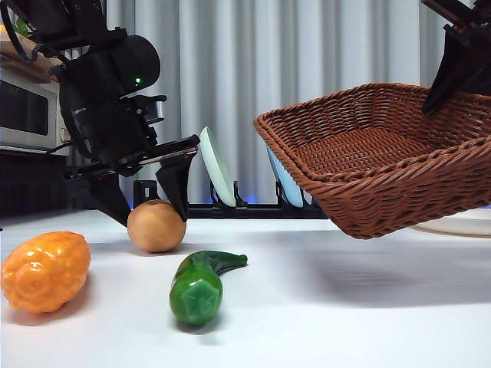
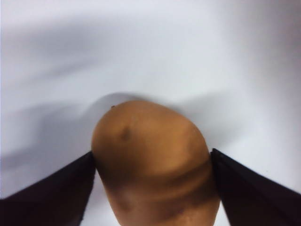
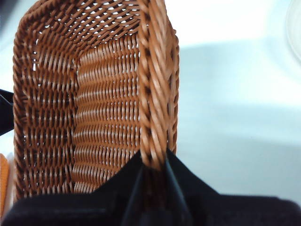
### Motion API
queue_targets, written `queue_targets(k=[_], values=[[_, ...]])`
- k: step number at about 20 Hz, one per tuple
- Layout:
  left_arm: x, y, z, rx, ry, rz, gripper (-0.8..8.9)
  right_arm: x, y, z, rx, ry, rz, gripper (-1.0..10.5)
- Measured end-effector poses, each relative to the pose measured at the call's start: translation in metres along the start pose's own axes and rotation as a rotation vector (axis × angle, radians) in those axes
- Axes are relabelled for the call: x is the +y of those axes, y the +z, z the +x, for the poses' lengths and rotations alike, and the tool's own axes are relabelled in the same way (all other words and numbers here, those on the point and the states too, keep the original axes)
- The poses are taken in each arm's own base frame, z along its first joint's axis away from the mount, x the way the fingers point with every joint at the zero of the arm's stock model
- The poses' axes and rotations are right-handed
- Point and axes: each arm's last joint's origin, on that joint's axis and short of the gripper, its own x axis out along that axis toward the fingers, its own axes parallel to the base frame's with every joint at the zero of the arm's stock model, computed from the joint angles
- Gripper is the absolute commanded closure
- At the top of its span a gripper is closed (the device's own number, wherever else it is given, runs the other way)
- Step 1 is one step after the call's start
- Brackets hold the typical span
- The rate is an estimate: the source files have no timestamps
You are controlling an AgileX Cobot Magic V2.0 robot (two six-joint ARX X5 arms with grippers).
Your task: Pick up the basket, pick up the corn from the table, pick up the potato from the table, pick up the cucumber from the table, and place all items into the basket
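The tan potato (image 1: 156,226) rests on the white table, and my left gripper (image 1: 152,216) stands over it with one jaw on each side. In the left wrist view both jaws touch the sides of the potato (image 2: 155,165), so the left gripper (image 2: 151,155) is closing on it. My right gripper (image 1: 441,92) is shut on the braided rim of the wicker basket (image 1: 383,161) and holds it tilted in the air at the right. The basket (image 3: 94,94) is empty, its rim pinched by the right gripper (image 3: 153,165). The bumpy orange corn (image 1: 44,271) lies at the near left. The green cucumber (image 1: 199,284) lies in front of the potato.
A dish rack with a white plate (image 1: 215,165) and a blue plate (image 1: 280,180) stands at the back behind the potato. A microwave (image 1: 27,107) is at the far left. A white plate (image 1: 460,222) lies on the table behind the basket.
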Motion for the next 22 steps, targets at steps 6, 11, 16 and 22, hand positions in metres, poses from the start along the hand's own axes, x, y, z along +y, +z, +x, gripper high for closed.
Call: queue_targets(k=[6,11,16,22], values=[[-0.003,-0.003,-0.029,0.006,-0.002,0.04,8.21,0.0,0.003,0.0,-0.027,0.004,0.021,9.6],[-0.034,-0.01,-0.155,-0.32,-0.15,0.126,8.21,0.009,0.007,0.016,-0.042,0.046,0.06,9.6],[-0.078,-0.019,-0.188,-0.467,-0.278,0.189,8.21,0.038,0.004,0.049,-0.002,0.147,0.053,9.6],[-0.117,-0.027,-0.132,-0.305,-0.245,0.248,8.04,0.067,0.002,0.057,-0.013,0.241,0.051,9.6]])
